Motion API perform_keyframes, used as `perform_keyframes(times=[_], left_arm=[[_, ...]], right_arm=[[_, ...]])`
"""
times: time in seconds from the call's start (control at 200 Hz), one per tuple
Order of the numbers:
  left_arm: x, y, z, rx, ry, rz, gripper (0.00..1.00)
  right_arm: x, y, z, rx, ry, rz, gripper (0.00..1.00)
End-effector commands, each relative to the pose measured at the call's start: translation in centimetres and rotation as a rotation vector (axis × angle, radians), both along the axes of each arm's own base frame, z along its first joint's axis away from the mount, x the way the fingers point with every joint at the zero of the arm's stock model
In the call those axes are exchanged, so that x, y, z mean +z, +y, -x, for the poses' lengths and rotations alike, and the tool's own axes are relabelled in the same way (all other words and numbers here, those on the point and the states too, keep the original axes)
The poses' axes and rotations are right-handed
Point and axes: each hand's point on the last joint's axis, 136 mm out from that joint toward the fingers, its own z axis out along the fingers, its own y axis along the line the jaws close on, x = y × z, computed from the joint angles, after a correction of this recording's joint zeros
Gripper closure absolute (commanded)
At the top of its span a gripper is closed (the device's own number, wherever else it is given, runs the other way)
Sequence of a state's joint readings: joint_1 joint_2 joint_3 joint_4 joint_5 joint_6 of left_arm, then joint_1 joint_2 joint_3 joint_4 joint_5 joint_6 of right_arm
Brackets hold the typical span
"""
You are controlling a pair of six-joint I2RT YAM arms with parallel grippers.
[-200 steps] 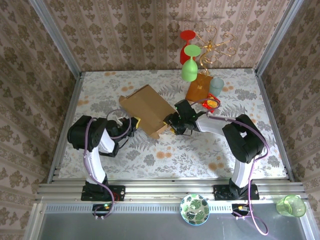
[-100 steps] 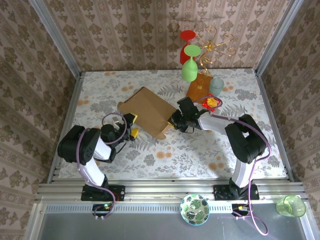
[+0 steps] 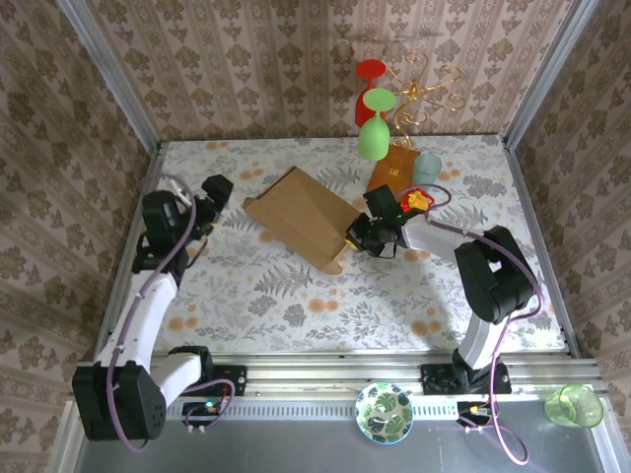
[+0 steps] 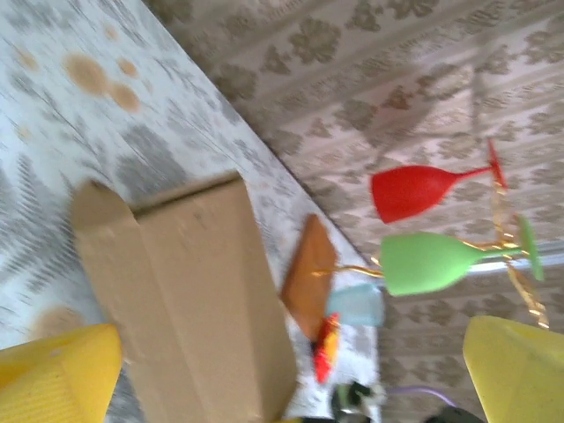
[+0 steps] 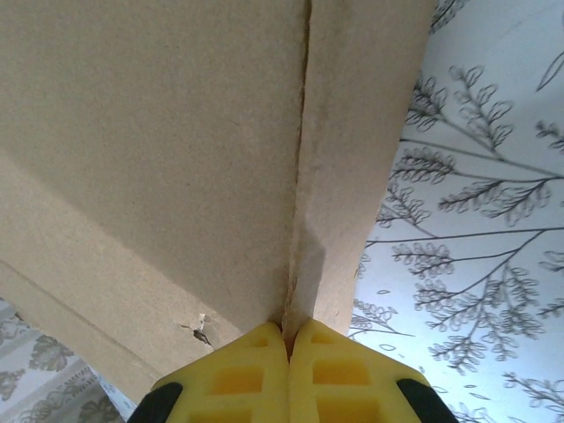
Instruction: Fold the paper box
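Floral table (image 3: 296, 305); papered walls (image 3: 246, 59); paper box (image 3: 301, 212)

One paper box (image 3: 301, 215), two stemmed glasses (image 3: 373, 138), one packet (image 3: 391, 172).

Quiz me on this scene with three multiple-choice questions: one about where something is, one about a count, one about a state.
1. Where does the large brown cardboard box lie?
A) in the middle of the flowered table
B) on the front metal rail
C) against the left wall

2. How many stemmed glasses hang from the gold wire rack?
A) one
B) two
C) four

3. What is the right pincer doing?
A) standing wide open
B) gripping a glass
C) shut on the box's edge

Answers: 1 A, it sits amid the flowered surface; 2 B, one red glass and one green glass; 3 C, its yellow fingers meet on a cardboard flap.
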State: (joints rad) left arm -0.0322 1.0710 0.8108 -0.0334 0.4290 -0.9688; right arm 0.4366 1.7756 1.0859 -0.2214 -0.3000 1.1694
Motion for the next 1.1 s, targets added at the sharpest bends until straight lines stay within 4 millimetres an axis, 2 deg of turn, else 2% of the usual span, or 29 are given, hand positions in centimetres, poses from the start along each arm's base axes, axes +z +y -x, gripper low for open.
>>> perform_keyframes(times=[0.0,0.065,0.235,0.375,0.455,0.585,0.755,0.87,0.98,1.095], left_arm=[[-8.1,1.2,2.6,-0.139,0.299,-0.284,0.00],[-7.7,1.1,1.0,-0.199,0.277,-0.331,0.01],[-9.1,-2.3,-2.5,-0.478,0.294,-0.189,0.12],[-10.6,-5.4,-4.1,-0.637,0.296,-0.155,0.11],[-12.1,-6.3,-4.7,-0.683,0.316,-0.152,0.09],[-13.7,-6.7,-5.0,-0.712,0.334,-0.124,0.07],[-13.8,-7.5,-5.3,-0.729,0.288,-0.064,0.00],[-13.6,-8.3,-5.5,-0.737,0.259,-0.015,0.00],[-14.7,-9.0,-4.6,-0.771,0.302,-0.014,0.03],[-16.8,-7.5,-3.7,-0.743,0.381,-0.091,0.03]], right_arm=[[-1.9,-1.8,2.4,0.102,0.113,0.064,1.00],[-2.0,-1.7,2.6,0.166,0.118,0.031,1.00],[-2.3,-2.2,3.6,0.327,0.111,-0.005,1.00],[-2.5,-3.3,4.1,0.404,0.096,-0.013,1.00],[-2.9,-4.1,4.2,0.422,0.102,-0.016,1.00],[-3.1,-4.5,3.5,0.444,0.089,-0.031,1.00],[-3.2,-4.3,3.3,0.479,0.110,-0.057,1.00],[-3.4,-4.2,3.0,0.488,0.112,-0.064,1.00],[-3.5,-4.2,2.7,0.486,0.113,-0.072,1.00],[-3.5,-4.1,2.5,0.493,0.119,-0.081,1.00]])
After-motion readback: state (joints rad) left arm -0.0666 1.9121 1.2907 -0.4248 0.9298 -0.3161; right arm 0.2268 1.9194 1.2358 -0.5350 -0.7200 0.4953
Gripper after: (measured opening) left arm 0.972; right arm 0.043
